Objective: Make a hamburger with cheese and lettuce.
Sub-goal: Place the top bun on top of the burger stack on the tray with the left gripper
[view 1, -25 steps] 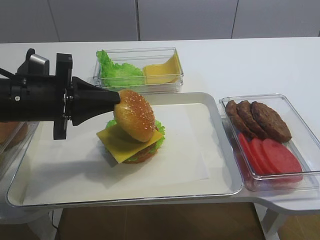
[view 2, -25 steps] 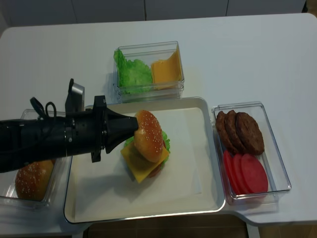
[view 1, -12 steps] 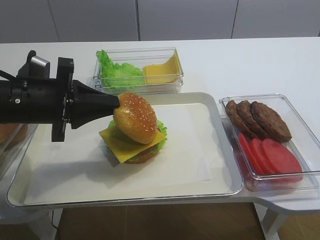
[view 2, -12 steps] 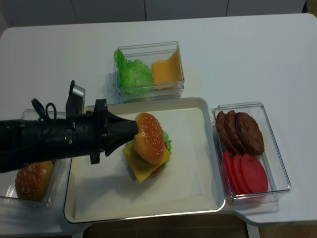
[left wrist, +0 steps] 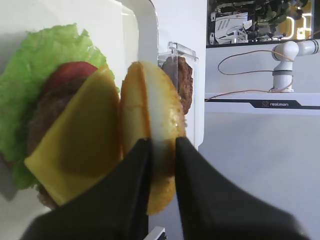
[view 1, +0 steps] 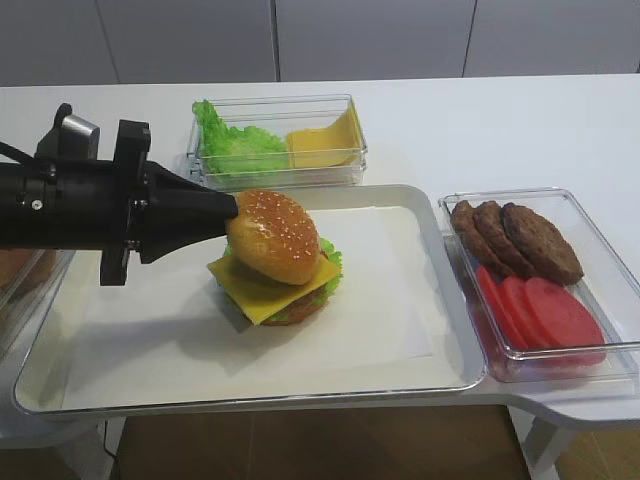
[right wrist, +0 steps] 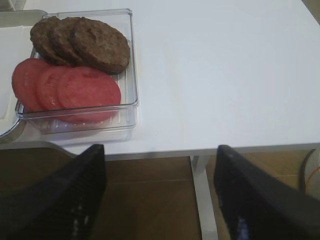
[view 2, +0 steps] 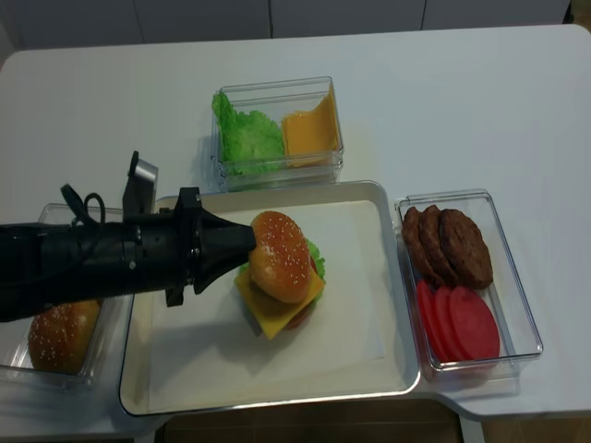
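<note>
The hamburger (view 1: 275, 268) stands on the white-lined tray (view 1: 452, 290): brown base, frilly green lettuce (view 1: 331, 262), square yellow cheese (view 1: 245, 289) with overhanging corners, and the sesame bun top (view 1: 277, 237) lying slightly tilted on the cheese. My left gripper (view 1: 235, 210) reaches in from the left, level with the table. In the left wrist view its fingertips (left wrist: 142, 155) pinch the bun top (left wrist: 150, 120) by its rim, next to the cheese (left wrist: 80, 130) and lettuce (left wrist: 45, 55). My right gripper (right wrist: 160, 195) hangs open past the table's front edge, with nothing in it.
A clear box (view 1: 275, 140) of loose lettuce and cheese slices stands behind the tray. To the right is a clear box (view 1: 530, 280) of dark patties and tomato slices. A spare bun (view 2: 60, 332) lies in a box at the far left, under my left arm.
The bun top has tipped down flatter onto the cheese. The whole stack has shifted slightly to the right on the tray.
</note>
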You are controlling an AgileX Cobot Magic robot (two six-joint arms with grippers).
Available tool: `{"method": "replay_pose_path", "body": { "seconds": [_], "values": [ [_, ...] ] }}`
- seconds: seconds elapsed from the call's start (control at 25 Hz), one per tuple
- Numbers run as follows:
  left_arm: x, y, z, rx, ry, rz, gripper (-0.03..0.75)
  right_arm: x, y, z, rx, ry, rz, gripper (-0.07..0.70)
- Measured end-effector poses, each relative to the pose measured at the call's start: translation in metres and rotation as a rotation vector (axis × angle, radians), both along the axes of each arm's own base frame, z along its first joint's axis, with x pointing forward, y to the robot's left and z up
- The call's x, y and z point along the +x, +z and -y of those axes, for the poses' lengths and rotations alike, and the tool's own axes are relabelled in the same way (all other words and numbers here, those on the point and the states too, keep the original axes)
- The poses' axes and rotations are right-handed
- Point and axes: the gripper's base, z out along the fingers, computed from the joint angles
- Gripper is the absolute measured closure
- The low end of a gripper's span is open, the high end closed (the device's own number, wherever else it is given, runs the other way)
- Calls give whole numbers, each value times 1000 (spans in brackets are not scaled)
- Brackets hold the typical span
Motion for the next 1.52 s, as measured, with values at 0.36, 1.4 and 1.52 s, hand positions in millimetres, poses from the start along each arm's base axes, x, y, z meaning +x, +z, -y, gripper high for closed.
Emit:
{"method": "replay_pose_path", "body": {
  "seconds": [0.36,1.4,1.52],
  "values": [
    [-2,-2,0,25,-19,1,563,0,0,0,0,0,0,120],
    [-3,-3,0,43,-38,3,504,0,0,0,0,0,0,120],
    [-3,-3,0,43,-38,3,477,0,0,0,0,0,0,120]
  ]
}}
